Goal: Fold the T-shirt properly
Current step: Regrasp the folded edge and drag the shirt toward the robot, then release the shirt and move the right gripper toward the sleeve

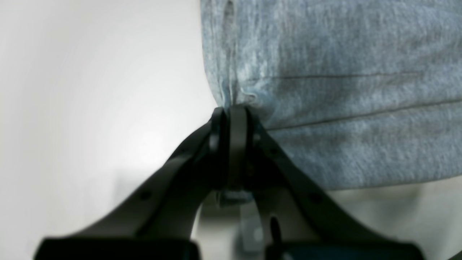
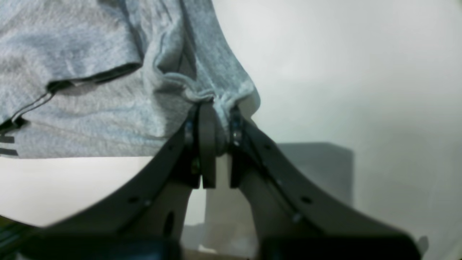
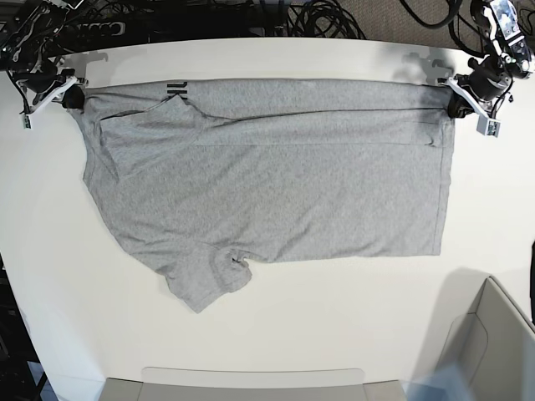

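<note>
A white table [image 3: 334, 334] fills the base view, its far edge backed by a dark tangle of cables [image 3: 318, 18]; along the near edge runs a pale grey tray-like rim [image 3: 251, 380], and a grey box corner [image 3: 493, 342] sits at the lower right. One T-shirt [image 3: 276, 192] is held by its far corners, its far edge lifted above the table, plain grey side up, with a sliver of black lettering [image 3: 176, 88] showing at its folded far edge and one sleeve [image 3: 205, 280] bunched toward the near side. Two grippers work it. On the view's left, the right gripper [image 3: 71, 98] has its jaws pinched together on the shirt's far corner. On the view's right, the left gripper [image 3: 456, 104] is likewise clamped tight on the opposite far corner, the cloth drawn straight between them.
</note>
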Robot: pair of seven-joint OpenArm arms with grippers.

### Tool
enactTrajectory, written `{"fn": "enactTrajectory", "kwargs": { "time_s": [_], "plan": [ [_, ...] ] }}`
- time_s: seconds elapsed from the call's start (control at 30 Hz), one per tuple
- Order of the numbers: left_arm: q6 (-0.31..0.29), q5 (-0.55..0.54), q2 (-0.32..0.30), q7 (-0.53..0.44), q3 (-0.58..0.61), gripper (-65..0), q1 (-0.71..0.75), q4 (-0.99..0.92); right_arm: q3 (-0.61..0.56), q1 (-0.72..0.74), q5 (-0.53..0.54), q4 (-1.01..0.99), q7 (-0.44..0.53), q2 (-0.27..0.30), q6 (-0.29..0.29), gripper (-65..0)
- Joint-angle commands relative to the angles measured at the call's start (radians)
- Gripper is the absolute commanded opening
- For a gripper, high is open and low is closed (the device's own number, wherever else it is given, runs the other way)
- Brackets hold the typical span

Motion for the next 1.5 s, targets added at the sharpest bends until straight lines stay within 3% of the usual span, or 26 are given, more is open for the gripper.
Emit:
{"fn": "enactTrajectory", "kwargs": {
  "time_s": [0.0,0.23,0.5,0.6,0.73,0.97,1.47],
  "plan": [
    [0.047,0.146,-0.003,0.084,-0.007,-65.0,0.044,-0.014,0.000,-0.041,-0.133,-0.013,-0.123,0.001,0.011,-65.0],
    [0.047,0.192,0.021,0.064,-0.087,-65.0,0.096,-0.016,0.000,-0.089,-0.131,-0.011,-0.121,0.000,0.011,-65.0],
    [0.047,0.238,0.051,0.064,-0.090,-64.9,0.096,-0.014,0.002,-0.126,-0.136,-0.011,-0.061,-0.026,0.011,-65.0],
    [0.047,0.238,0.051,0.064,-0.090,-55.8,0.092,-0.007,0.000,-0.119,-0.136,-0.010,-0.063,-0.026,0.011,-65.0],
    [0.047,0.238,0.055,0.063,-0.148,-41.0,0.090,0.020,0.000,-0.119,-0.136,0.064,-0.063,-0.034,0.011,-55.6],
    [0.047,0.238,0.084,0.063,-0.248,-40.3,0.087,0.125,0.002,-0.121,-0.136,0.230,-0.063,-0.066,0.011,-45.2],
    [0.047,0.239,0.072,0.075,-0.251,-40.3,-0.016,0.164,0.002,-0.093,-0.136,0.276,-0.064,-0.071,0.011,-44.9]
  ]
}}
